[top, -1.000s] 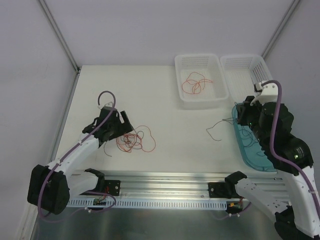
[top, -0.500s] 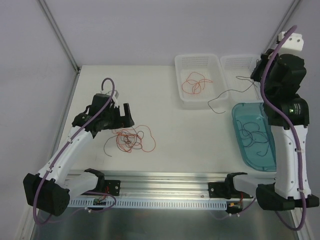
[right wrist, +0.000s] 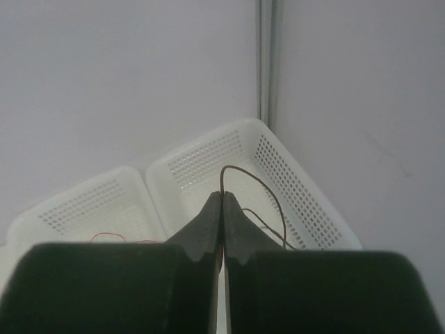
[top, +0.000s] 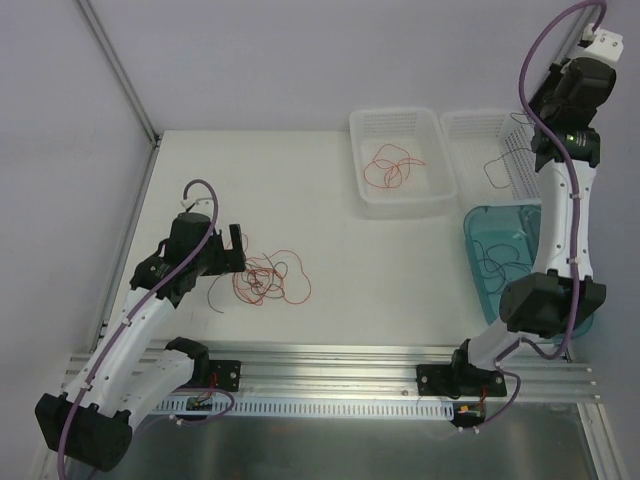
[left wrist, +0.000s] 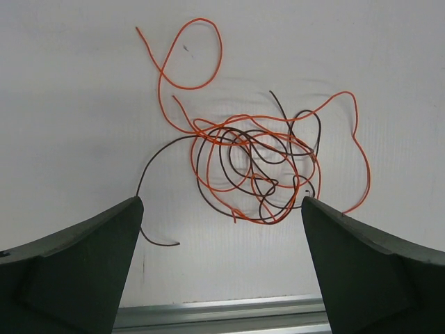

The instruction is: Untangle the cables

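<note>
White table (top: 330,250), grey walls (top: 300,60). Tangled cables (left wrist: 257,167) on table just ahead of left end effector (left wrist: 222,209), spread wide, empty. Right arm (top: 560,220) raised high, right end effector (right wrist: 222,200) pinched on dark cable (right wrist: 265,185) over far-right basket (right wrist: 299,202).

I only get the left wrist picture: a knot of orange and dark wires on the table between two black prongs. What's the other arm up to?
Observer: The right gripper is raised high, shut on one dark wire over the far-right white basket.
Operator: Any wires sorted already?
Observer: Red wire lies looped in the neighbouring basket.
Operator: And dark ones?
Observer: Some dark wires lie in a teal tray.
</note>
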Tool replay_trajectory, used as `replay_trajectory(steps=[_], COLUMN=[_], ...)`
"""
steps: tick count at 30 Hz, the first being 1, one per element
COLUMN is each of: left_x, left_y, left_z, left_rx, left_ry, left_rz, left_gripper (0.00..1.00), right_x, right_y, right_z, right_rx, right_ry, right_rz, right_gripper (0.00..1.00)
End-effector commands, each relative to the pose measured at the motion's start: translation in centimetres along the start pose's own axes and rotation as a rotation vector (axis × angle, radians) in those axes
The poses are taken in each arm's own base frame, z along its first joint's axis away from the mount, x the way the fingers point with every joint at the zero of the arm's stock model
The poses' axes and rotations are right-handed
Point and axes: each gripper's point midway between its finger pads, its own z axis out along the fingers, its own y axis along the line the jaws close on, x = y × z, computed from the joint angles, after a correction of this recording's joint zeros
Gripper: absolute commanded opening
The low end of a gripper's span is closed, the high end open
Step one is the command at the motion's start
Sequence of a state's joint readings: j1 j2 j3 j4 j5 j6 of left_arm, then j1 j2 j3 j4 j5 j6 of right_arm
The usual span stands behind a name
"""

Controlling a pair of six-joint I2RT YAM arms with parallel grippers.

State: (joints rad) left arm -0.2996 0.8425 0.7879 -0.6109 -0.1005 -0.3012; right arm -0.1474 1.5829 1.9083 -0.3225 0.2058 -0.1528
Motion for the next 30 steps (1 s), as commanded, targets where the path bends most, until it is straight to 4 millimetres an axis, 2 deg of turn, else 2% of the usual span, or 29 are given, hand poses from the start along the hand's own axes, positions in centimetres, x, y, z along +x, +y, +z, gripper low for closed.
replay_trajectory(steps=[1,3,4,6,7,9,10,12,13,14,16,19,20,22,23,24,25,26,27,28,29,30], left_x=[-0.4,-0.4,-0.4,-0.4,-0.4,-0.4,-0.3,-0.3,-0.3,-0.3,-0.3,-0.5,-0.6,-0.8,-0.9,-1.0,-1.1,-1.2,-1.3,-1.2,-1.3,-1.3], left_y=[1.4,1.7,1.9,2.1,2.2,2.3,2.5,2.6,2.7,2.7,2.7,2.6,2.7,2.8,2.9,3.0,3.1,3.2,3.2,3.3,3.4,3.4], left_z=[0.2,0.2,0.3,0.5,0.5,0.7,0.8,0.9,0.9,0.9,1.0,0.8,0.7,0.5,0.3,0.2,0.1,-0.1,-0.2,-0.2,-0.3,-0.4], left_rx=[-0.066,-0.086,-0.095,-0.108,-0.112,-0.121,-0.128,-0.136,-0.138,-0.14,-0.138,-0.134,-0.137,-0.139,-0.143,-0.147,-0.151,-0.154,-0.156,-0.159,-0.163,-0.165], left_ry=[-0.034,-0.036,-0.034,-0.025,-0.026,-0.019,-0.018,-0.012,-0.011,-0.01,-0.009,-0.016,-0.023,-0.036,-0.049,-0.053,-0.061,-0.071,-0.077,-0.078,-0.086,-0.088], left_rz=[0.01,0.013,0.015,0.017,0.016,0.016,0.016,0.015,0.017,0.017,0.018,0.016,0.015,0.011,0.004,0.002,-0.004,-0.009,-0.009,-0.014,-0.017,-0.018], left_gripper=[0.99,0.99,0.99,0.99,0.99,0.99,0.99,0.99,0.99,0.99,0.99,0.99,0.99,0.99,0.99,0.99,0.99,0.99,0.99,0.99,0.99,0.99], right_x=[-1.8,-0.7,0.9,3.2,5.5,8.1,10.2,11.7,12.3,12.4,12.4,11.5,10.7,11.1,11.4,11.0,12.3,12.8,13.0,14.4,15.2,16.3], right_y=[-1.1,-1.7,-1.6,-1.8,-1.8,-1.3,-1.3,-0.8,-0.6,-0.5,0.8,2.7,3.9,6.0,8.1,9.4,10.8,13.4,14.6,15.8,18.3,19.5], right_z=[3.8,5.6,7.5,9.4,10.8,12.2,13.2,13.6,13.6,13.5,12.9,11.3,10.2,8.6,7.4,6.0,4.9,3.4,2.0,0.8,-1.0,-2.4], right_rx=[-0.024,-0.011,-0.019,-0.016,-0.016,-0.039,-0.041,-0.063,-0.07,-0.074,-0.138,-0.215,-0.25,-0.318,-0.369,-0.405,-0.453,-0.515,-0.553,-0.59,-0.649,-0.679], right_ry=[-0.092,-0.082,-0.053,-0.007,0.036,0.086,0.126,0.16,0.178,0.179,0.199,0.219,0.215,0.255,0.274,0.283,0.321,0.34,0.351,0.391,0.42,0.459], right_rz=[0.067,0.063,0.058,0.05,0.047,0.053,0.057,0.075,0.095,0.103,0.126,0.149,0.146,0.145,0.141,0.142,0.144,0.135,0.128,0.123,0.109,0.1], right_gripper=[0.01,0.01,0.01,0.03,0.06,0.23,0.37,0.48,0.6,0.66,0.8,0.9,0.91,0.93,0.93,0.93,0.93,0.93,0.93,0.93,0.93,0.92])
